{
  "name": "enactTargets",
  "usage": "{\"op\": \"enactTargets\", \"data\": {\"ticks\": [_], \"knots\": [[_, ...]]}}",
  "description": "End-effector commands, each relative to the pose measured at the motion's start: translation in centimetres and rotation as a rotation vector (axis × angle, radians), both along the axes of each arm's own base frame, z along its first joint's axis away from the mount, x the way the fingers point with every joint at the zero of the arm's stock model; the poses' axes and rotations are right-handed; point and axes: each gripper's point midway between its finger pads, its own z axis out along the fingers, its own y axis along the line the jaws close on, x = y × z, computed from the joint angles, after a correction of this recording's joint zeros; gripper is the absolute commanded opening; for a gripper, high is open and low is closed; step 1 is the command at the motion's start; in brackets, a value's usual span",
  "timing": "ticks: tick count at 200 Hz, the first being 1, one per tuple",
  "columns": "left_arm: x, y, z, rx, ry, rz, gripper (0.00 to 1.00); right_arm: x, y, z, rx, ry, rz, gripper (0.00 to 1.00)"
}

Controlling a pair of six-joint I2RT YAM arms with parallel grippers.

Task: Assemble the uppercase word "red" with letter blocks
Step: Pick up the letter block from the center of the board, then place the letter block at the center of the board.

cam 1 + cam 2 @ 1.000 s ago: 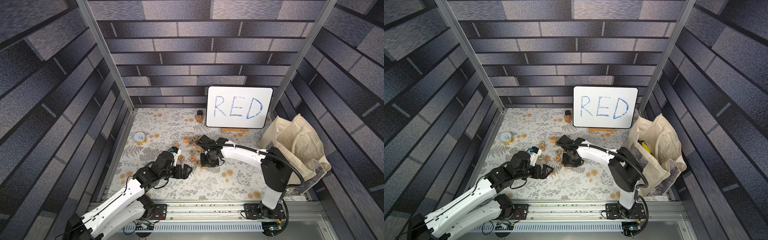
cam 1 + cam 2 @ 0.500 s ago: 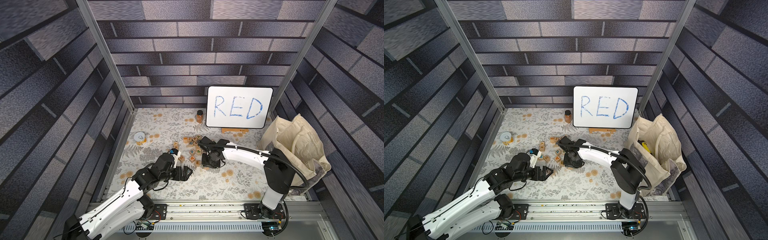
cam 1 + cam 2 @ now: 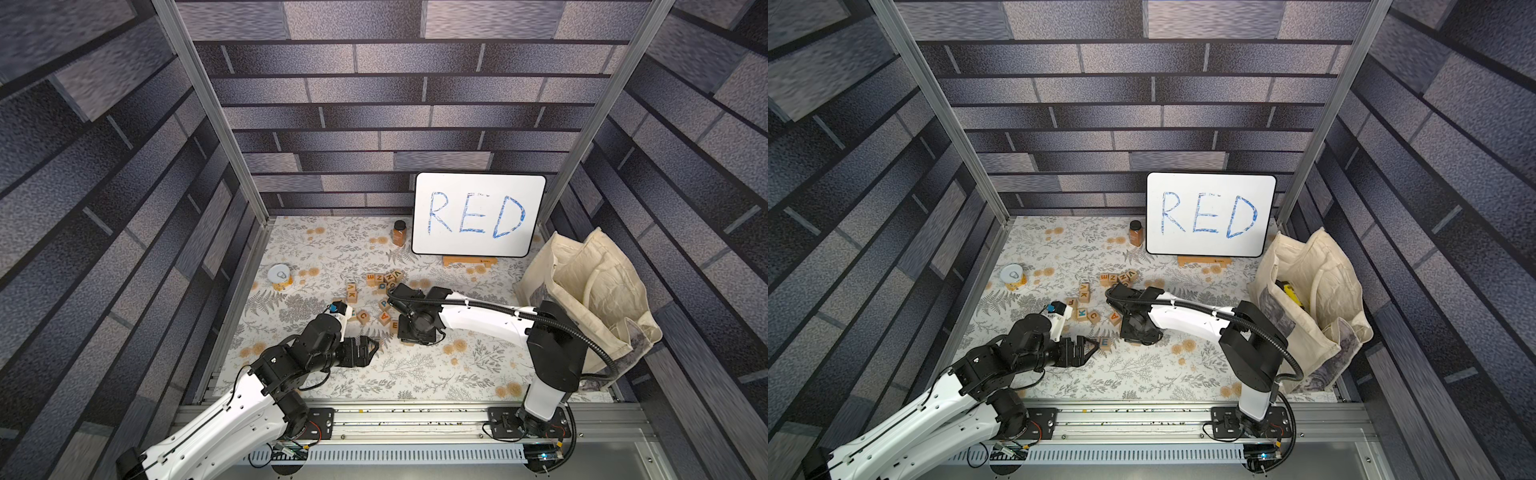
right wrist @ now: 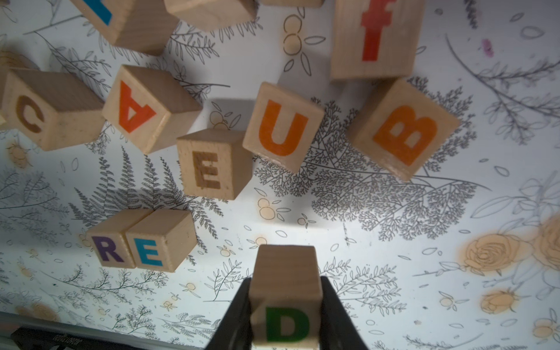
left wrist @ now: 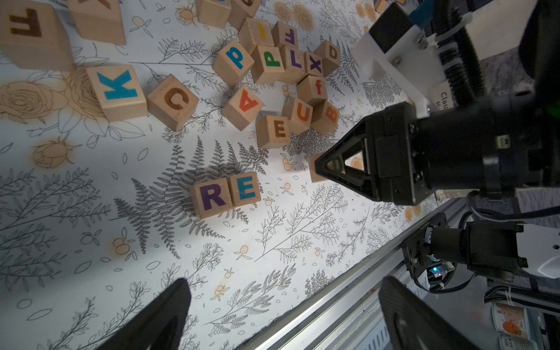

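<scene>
So my right gripper (image 4: 286, 321) is clamped on the green D block (image 4: 285, 272), a bit right of the blue E block (image 5: 245, 188), with a gap between them. E sits on the floral mat (image 5: 272, 257), touching the purple R block (image 5: 212, 197) on its left. My left gripper (image 3: 368, 349) is wide open, holding nothing, hovering just by that pair.

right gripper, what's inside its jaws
A wooden block with a green D is clamped in the right gripper. The faces pressed against the fingers and its underside are hidden.
</scene>
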Motion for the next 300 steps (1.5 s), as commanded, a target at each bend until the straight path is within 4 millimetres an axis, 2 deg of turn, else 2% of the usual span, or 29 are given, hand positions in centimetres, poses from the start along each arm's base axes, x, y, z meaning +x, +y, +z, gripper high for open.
{"op": "enactTargets", "data": {"ticks": [1,101,300], "knots": [[-0.4,1.2,-0.1,0.020,0.018,0.049,1.00,0.0,0.2,0.2,-0.026,-0.011,-0.019,0.18],[-1.6,3.4,0.1,0.021,0.034,0.124,1.00,0.0,2.0,-0.4,-0.034,-0.026,-0.002,0.18],[-2.0,3.7,0.1,0.023,0.038,0.131,1.00,0.1,5.3,-2.4,-0.048,-0.006,0.056,0.18]]}}
